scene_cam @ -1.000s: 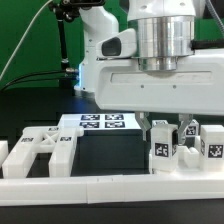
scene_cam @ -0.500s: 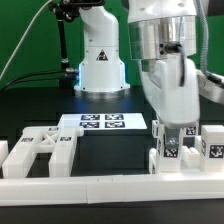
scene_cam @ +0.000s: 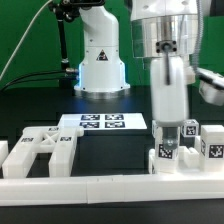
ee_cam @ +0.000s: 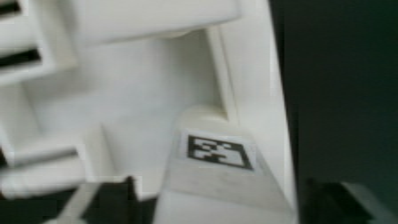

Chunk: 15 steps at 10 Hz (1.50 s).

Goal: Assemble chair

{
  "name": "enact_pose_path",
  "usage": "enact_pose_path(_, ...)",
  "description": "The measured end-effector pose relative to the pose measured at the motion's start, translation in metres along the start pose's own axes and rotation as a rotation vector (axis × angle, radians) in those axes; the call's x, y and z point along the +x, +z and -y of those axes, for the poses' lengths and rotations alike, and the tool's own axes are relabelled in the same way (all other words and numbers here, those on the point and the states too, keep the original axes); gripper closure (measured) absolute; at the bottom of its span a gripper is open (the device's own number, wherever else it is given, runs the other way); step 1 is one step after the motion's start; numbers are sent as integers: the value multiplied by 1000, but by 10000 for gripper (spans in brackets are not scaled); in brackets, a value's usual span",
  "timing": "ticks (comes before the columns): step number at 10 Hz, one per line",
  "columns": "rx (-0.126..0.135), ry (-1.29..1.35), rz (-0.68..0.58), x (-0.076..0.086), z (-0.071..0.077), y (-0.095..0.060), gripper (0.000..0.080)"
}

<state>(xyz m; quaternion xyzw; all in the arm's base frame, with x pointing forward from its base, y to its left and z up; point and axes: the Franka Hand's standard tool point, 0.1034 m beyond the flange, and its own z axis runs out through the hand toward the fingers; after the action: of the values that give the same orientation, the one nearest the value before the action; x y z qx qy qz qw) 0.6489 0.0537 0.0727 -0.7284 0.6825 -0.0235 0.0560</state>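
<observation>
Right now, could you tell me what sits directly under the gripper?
A tagged white chair part stands below the gripper, with another tagged part beside it. Its top and any finger contact are covered by the gripper.

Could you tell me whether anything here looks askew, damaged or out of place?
Nothing stands out: the chair's tagged blocks stand upright on the exterior view's right, and its frame piece lies flat on the left.

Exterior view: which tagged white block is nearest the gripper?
The block directly below the gripper; the other blocks stand farther to the exterior view's right.
</observation>
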Motion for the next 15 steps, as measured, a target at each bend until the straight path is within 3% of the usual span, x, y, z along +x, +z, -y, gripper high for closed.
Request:
enact_pose_path(1,24,-222,-10,1,2,0,259)
enact_pose_path(2,36,-406,-18,-3,-1,5,174)
enact_pose_path(3,26,-478,-14,-7,-9,7,154)
enact_pose_path(7,24,-791,-24,-2,-7,6,150)
enact_pose_path(8,18,-980,-34,2,-6,7,150)
enact_pose_path(9,21,-912,-31,1,-6,7,150)
enact_pose_path(11,20,-917,-32,2,-6,7,388)
enact_pose_path(12,22,-831,-29,1,-6,7,388)
enact_pose_path(13,23,-754,-28,1,-6,7,515)
enact_pose_path(15,12,-577,-19,0,-6,7,515)
